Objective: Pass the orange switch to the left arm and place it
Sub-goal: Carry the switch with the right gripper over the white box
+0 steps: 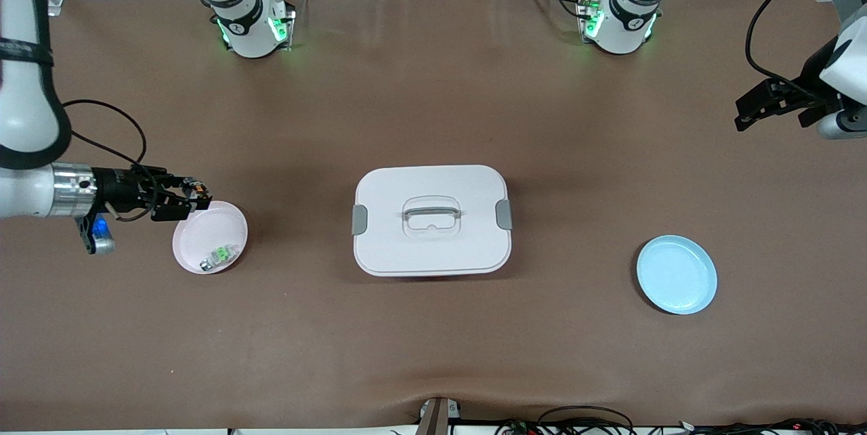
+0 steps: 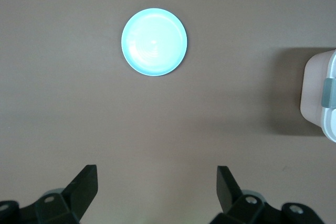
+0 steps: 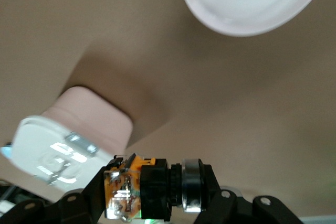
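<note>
Over the pink plate's (image 1: 203, 235) rim, toward the right arm's end of the tabletop (image 1: 433, 340) from the white box (image 1: 431, 219), the right pincer (image 1: 193, 192) grips the orange switch (image 1: 197, 186). Pickup looks done; the handover past the box remains. The left pincer (image 1: 748, 110) waits spread wide and empty, above the tabletop at the left arm's end, the blue plate (image 1: 677, 274) bare.

You see two arms, two plates, pink (image 1: 210, 237) and blue (image 1: 677, 274), one box (image 1: 431, 220), two switches, orange (image 1: 196, 188) and green (image 1: 218, 257).
</note>
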Controlling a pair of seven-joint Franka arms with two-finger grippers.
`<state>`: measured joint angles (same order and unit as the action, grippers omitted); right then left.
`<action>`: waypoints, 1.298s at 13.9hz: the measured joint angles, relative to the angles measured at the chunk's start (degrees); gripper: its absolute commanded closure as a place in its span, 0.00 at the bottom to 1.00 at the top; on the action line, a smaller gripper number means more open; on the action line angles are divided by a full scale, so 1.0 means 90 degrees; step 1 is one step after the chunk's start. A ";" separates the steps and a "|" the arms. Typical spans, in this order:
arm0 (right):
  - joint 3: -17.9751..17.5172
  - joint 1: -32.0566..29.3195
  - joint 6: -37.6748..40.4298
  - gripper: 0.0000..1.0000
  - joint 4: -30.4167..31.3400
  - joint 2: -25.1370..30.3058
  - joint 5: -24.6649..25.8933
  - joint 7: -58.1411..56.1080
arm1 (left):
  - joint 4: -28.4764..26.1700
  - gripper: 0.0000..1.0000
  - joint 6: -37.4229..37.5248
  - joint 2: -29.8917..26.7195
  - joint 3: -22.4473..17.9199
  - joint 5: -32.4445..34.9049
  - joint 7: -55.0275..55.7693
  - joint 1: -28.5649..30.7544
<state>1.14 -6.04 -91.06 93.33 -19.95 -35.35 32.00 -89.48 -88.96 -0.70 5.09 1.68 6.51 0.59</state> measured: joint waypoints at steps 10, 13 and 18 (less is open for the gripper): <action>-0.0093 0.0723 0.0316 1.00 -0.0317 -0.0002 -0.2657 0.3277 | -0.0001 0.00 -0.0030 0.0056 0.0001 0.0000 0.0000 -0.0025; -0.0098 0.1077 0.0147 1.00 -0.0409 0.0007 -0.3180 0.3735 | -0.0001 0.00 -0.0100 0.0064 0.0000 0.0000 0.0000 -0.0022; -0.0117 0.1813 -0.0964 1.00 -0.0494 0.0106 -0.3433 0.4385 | -0.0001 0.00 -0.0215 0.0146 -0.0004 0.0000 0.0000 -0.0007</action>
<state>0.09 10.28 -99.74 88.88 -19.00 -66.24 71.47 -89.50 -90.90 0.61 5.06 1.68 6.51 0.53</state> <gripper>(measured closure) 0.273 0.000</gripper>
